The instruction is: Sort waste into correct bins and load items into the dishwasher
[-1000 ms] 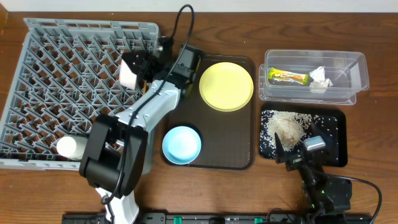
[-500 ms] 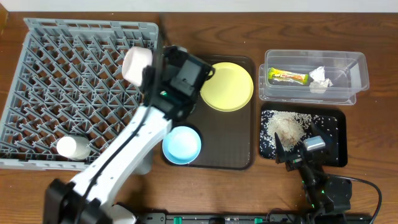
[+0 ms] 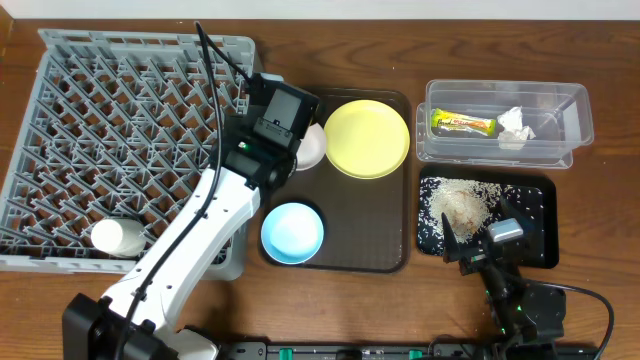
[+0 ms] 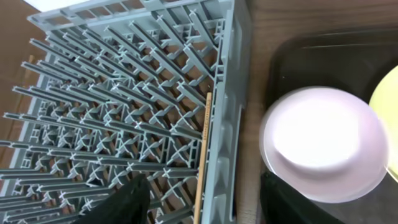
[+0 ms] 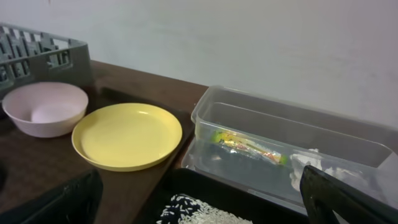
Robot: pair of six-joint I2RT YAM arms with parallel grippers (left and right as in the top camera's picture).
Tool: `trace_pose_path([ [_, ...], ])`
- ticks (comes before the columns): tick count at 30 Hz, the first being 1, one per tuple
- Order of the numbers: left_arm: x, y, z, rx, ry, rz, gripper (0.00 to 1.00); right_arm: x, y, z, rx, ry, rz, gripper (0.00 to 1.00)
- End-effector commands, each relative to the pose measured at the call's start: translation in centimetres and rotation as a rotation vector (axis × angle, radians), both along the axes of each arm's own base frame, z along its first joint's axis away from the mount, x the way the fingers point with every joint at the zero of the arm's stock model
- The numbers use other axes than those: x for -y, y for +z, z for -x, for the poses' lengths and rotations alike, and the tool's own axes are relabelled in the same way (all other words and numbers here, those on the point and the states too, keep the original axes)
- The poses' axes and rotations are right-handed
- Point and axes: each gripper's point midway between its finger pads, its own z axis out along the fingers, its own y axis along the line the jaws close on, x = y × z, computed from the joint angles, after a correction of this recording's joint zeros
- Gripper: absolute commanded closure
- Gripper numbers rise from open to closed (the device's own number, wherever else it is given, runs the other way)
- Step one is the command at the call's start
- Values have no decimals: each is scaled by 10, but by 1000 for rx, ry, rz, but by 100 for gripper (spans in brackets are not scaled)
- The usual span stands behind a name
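My left gripper (image 3: 280, 122) is open and empty over the right edge of the grey dish rack (image 3: 120, 130), its fingers astride that edge (image 4: 204, 186). The white bowl (image 3: 312, 148) sits upright on the brown tray just right of it (image 4: 323, 143). The yellow plate (image 3: 365, 138) and blue bowl (image 3: 292, 232) are on the same tray. The white cup (image 3: 113, 236) lies in the rack's front left. The clear tub (image 3: 560, 125) holds the wrapper (image 3: 463, 124) and tissue (image 3: 515, 128). Rice (image 3: 460, 202) lies in the black tray (image 3: 535, 215). My right gripper (image 3: 478, 250) is open and empty at its front edge.
The brown serving tray (image 3: 375, 235) lies between the rack and the bins. A thin wooden stick (image 4: 202, 155) lies along the rack's inner right edge. The right wrist view shows the plate (image 5: 127, 135), bowl (image 5: 45, 109), tub (image 5: 224, 115) and rice (image 5: 199, 214).
The left arm swung right with the white bowl from above the rack; the bowl now rests on the brown tray beside the plate, let go. The right arm has not moved.
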Motion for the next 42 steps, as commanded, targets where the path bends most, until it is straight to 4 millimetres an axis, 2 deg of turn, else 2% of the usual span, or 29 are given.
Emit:
trace_pose_path([
  [1,11,-8,1,-33,-26,75,39,1,0,0,0,-1,-12,1],
  [6,56,-35,8,-145,-167,281,37,1,0,0,0,-1,-12,1],
  [8,62,-47,8,-170,-176,299,36,1,0,0,0,-1,-12,1],
  [11,57,-71,-1,-195,-101,324,35,1,0,0,0,-1,-12,1],
  [17,36,-113,-32,-218,7,388,36,1,0,0,0,-1,-12,1],
  [22,24,-143,-41,-271,45,443,37,1,0,0,0,-1,-12,1],
  [24,26,-153,-43,-297,39,483,39,1,0,0,0,-1,-12,1],
  [27,47,-166,-41,-357,-41,573,43,1,0,0,0,-1,-12,1],
  [29,56,-175,-37,-395,-69,605,48,1,0,0,0,-1,-12,1],
  [30,57,-180,-34,-412,-68,607,53,1,0,0,0,-1,-12,1],
  [34,64,-185,-27,-451,-80,632,75,1,0,0,0,-1,-12,1],
  [38,67,-177,-25,-450,-92,651,89,1,0,0,0,-1,-12,1],
  [39,67,-175,-25,-449,-92,651,92,1,0,0,0,-1,-12,1],
  [42,71,-165,-22,-449,-120,668,92,1,0,0,0,-1,-12,1],
])
